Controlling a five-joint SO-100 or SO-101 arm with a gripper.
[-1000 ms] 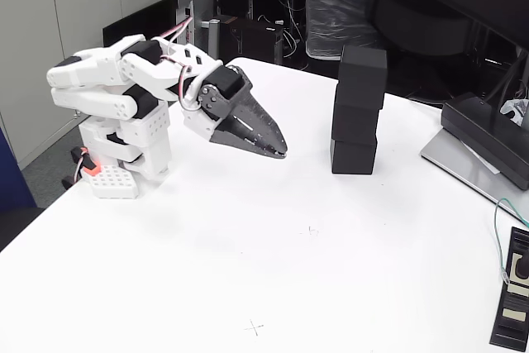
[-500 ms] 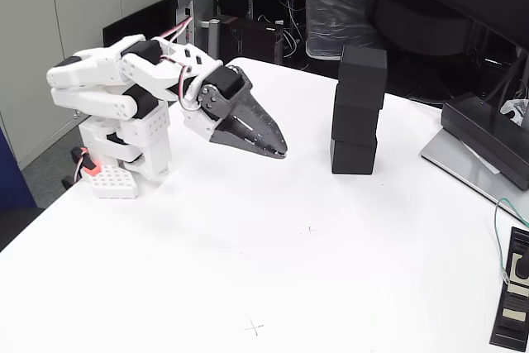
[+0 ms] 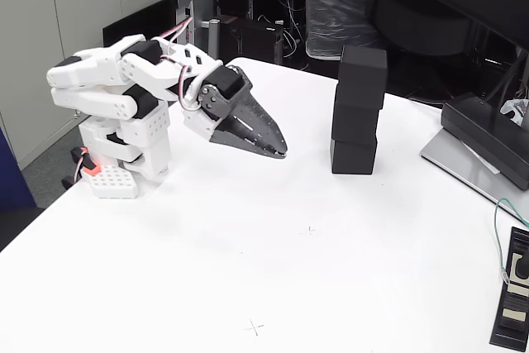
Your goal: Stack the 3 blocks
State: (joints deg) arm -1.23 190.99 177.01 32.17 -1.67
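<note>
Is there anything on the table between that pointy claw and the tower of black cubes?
Nothing visible. Bare white table separates the end effector from the stack of three matte black cubes, which stands to its right in the fixed view.

There were three black blocks (image 3: pixel 358 111), stacked in one column. One robot arm (image 3: pixel 124 93) stood there, and one flat black device (image 3: pixel 514 291) lay nearby.

Wide white matte table (image 3: pixel 248 254), white blocky arm base (image 3: pixel 124 163) at left edge, bottom matte black cube (image 3: pixel 353 156) under two more, flat black device with white markings (image 3: pixel 514 299) at right edge, two small pen crosses
</note>
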